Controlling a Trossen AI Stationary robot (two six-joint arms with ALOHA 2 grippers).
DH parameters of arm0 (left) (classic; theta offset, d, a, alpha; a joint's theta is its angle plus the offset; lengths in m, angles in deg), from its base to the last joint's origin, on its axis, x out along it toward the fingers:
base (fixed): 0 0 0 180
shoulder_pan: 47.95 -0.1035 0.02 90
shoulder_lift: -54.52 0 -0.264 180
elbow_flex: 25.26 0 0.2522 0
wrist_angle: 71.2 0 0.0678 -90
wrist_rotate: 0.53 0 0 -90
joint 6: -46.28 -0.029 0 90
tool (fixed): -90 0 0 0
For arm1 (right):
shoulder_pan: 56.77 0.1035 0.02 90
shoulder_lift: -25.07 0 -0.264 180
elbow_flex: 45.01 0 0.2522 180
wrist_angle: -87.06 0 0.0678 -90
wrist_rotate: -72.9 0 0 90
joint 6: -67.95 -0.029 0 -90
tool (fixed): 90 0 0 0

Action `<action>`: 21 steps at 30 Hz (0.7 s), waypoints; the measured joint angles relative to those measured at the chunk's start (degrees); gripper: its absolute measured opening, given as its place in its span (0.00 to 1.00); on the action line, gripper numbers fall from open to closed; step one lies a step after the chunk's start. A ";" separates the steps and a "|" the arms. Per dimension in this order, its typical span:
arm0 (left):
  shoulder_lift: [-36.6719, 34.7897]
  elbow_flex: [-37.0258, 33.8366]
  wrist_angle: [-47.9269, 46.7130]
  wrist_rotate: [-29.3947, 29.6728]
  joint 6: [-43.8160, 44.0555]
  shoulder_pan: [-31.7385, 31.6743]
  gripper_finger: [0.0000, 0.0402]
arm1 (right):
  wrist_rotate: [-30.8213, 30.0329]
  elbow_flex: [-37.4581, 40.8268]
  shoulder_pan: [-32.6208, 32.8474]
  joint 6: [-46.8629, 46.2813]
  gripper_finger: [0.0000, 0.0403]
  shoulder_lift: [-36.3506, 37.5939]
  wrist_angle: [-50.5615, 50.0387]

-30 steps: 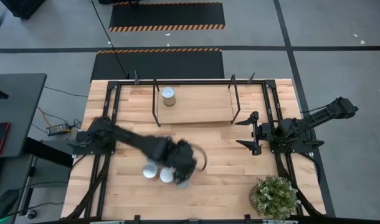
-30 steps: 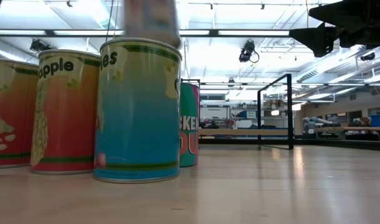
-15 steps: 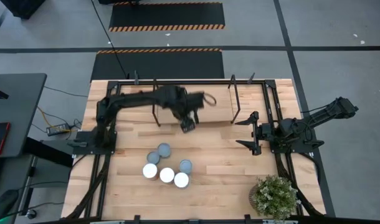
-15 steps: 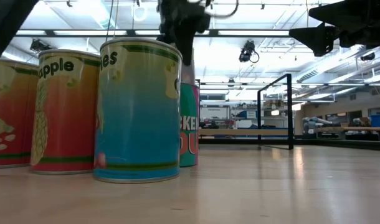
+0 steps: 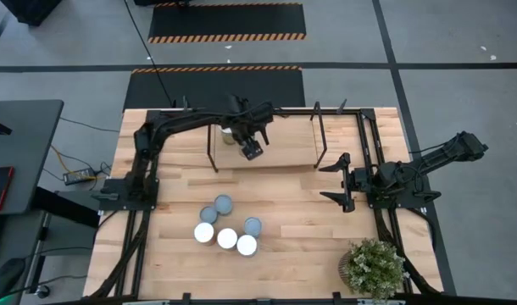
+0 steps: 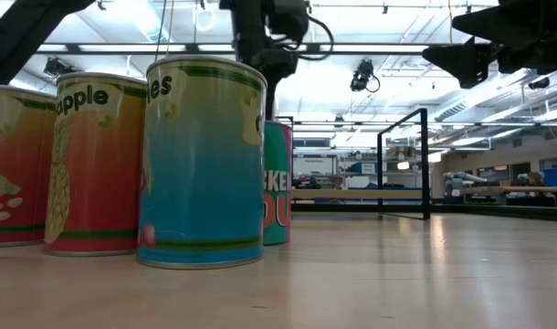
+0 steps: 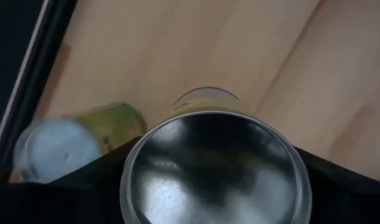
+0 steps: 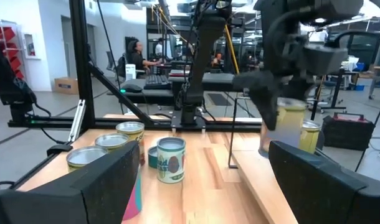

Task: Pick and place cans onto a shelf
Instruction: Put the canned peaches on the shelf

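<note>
My left gripper (image 5: 252, 149) is over the shelf (image 5: 284, 144), a light-wood board between black rod uprights at the table's far side, and is shut on a can (image 7: 215, 168) with a silver top. Another can with a green label (image 7: 78, 140) stands on the shelf just beside it, toward the far left (image 5: 230, 132). Several more cans (image 5: 227, 229) stand upright in a cluster on the tabletop nearer the front. My right gripper (image 5: 339, 178) waits open and empty to the right of the shelf. My left gripper pinches the can's upper wall just under the rim (image 7: 131, 180) between its two fingers (image 7: 96, 180), one on each side. The fingers come from above, pointing down. The can is upright (image 8: 289, 124); I cannot tell whether its base touches the shelf board.
A potted plant (image 5: 373, 267) stands at the near right corner. The shelf's black uprights (image 5: 319, 140) rise at both ends of the board. In the low view the cluster of cans (image 6: 201, 164) fills the left side.
My left gripper has moved from above the cluster of cans near the front and swung toward the table's far edge to over the shelf. It has carried one can with it, lifted clear of the tabletop and kept upright.
</note>
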 joint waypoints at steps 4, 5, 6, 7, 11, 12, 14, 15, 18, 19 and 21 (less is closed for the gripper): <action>2.15 -0.02 -1.66 -0.64 -1.55 0.78 0.79 | 1.12 0.00 0.00 -1.29 0.90 -0.11 0.04; 2.51 -0.02 -1.67 -0.65 -1.53 0.84 0.79 | 1.22 0.00 0.01 -1.59 0.90 -0.13 0.02; 2.65 -0.02 -1.79 -0.64 -1.17 0.84 0.79 | 1.24 0.00 0.04 -1.80 0.90 -0.15 0.04; 2.75 -0.02 -2.12 -0.57 -0.68 0.76 0.79 | 1.25 0.00 0.04 -1.79 0.90 -0.16 0.02; 3.23 -0.01 -1.97 1.07 -0.71 1.49 0.79 | 2.19 0.00 0.04 -1.81 0.90 -0.37 -0.15; 3.25 -0.02 -1.98 2.03 -1.39 1.97 0.79 | 2.75 0.00 0.04 -1.81 0.90 -0.52 -0.13; 3.23 -0.02 -1.97 4.65 -2.28 2.94 0.79 | 3.76 0.00 0.06 -1.81 0.90 -0.56 -0.48; 3.20 0.00 -2.02 5.76 -2.36 3.33 0.79 | 3.87 0.00 0.05 -1.81 0.90 -0.62 -0.48; 3.13 -0.02 -2.13 6.39 -2.49 4.38 0.79 | 3.84 0.00 0.05 -2.11 0.90 -0.65 -0.68; 3.12 -0.02 -2.33 6.34 -2.51 4.92 0.79 | 3.86 0.00 0.07 -2.25 0.90 -0.65 -0.84; 3.12 -0.01 -3.28 6.65 -3.00 6.39 0.79 | 3.93 0.00 0.07 -2.36 0.90 -0.65 -1.26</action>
